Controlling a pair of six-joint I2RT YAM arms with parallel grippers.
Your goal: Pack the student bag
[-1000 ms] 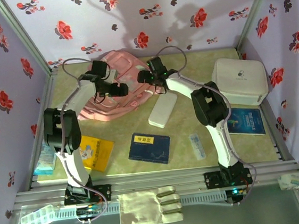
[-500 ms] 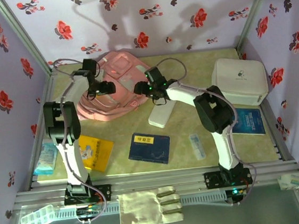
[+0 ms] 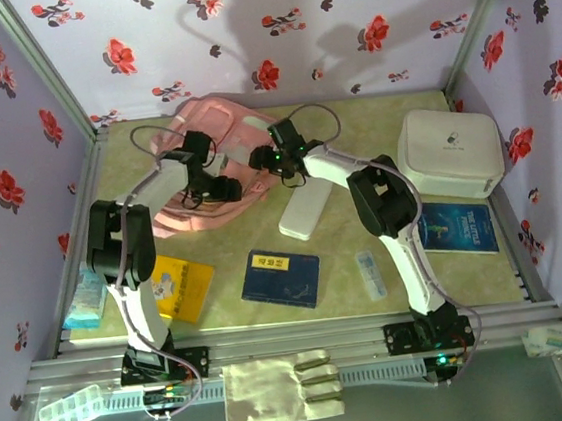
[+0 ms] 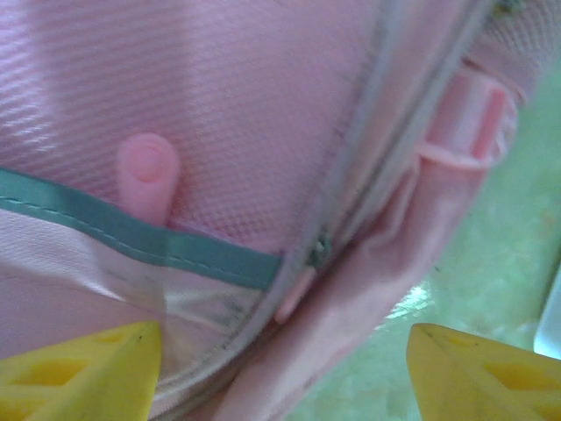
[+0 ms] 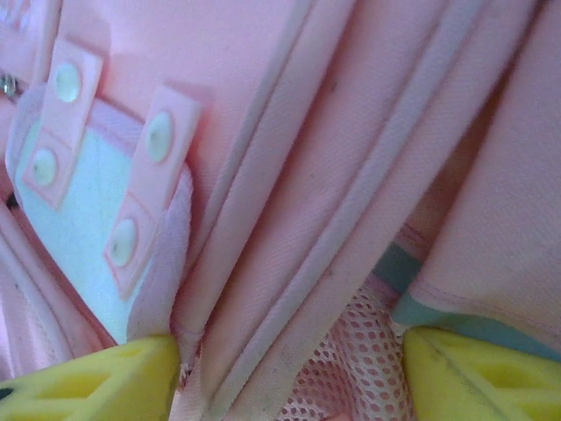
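Top view: bag (image 3: 227,126) is lying flat on the tabletop (image 3: 352,123) in the upper middle of the frame, near the back wall. Both arms are reaching over it.

Left hand (image 3: 226,188) is sitting over the bag's lower right edge. Right hand (image 3: 260,157) is hovering over the bag's right side. White box (image 3: 451,152) is standing well apart, at the right of the frame.

Left wrist view: left hand (image 4: 285,373) is standing wide open, and its yellow fingertips (image 4: 88,368) are showing in the two bottom corners. One tip is lying over pink fabric, the other over green tabletop. Nothing is being gripped. Between them the bag's edge is running diagonally, with a zip slider (image 4: 320,250) and a teal trim (image 4: 131,232) across it.

Right wrist view: right hand (image 5: 287,377) is also standing wide open, with tips in the bottom corners. Pink folds and a patch of mesh (image 5: 351,351) are lying between them. I cannot tell whether the tips are pressing the fabric. A mint panel (image 5: 79,237) with snap straps (image 5: 153,140) is showing at the left of the frame.
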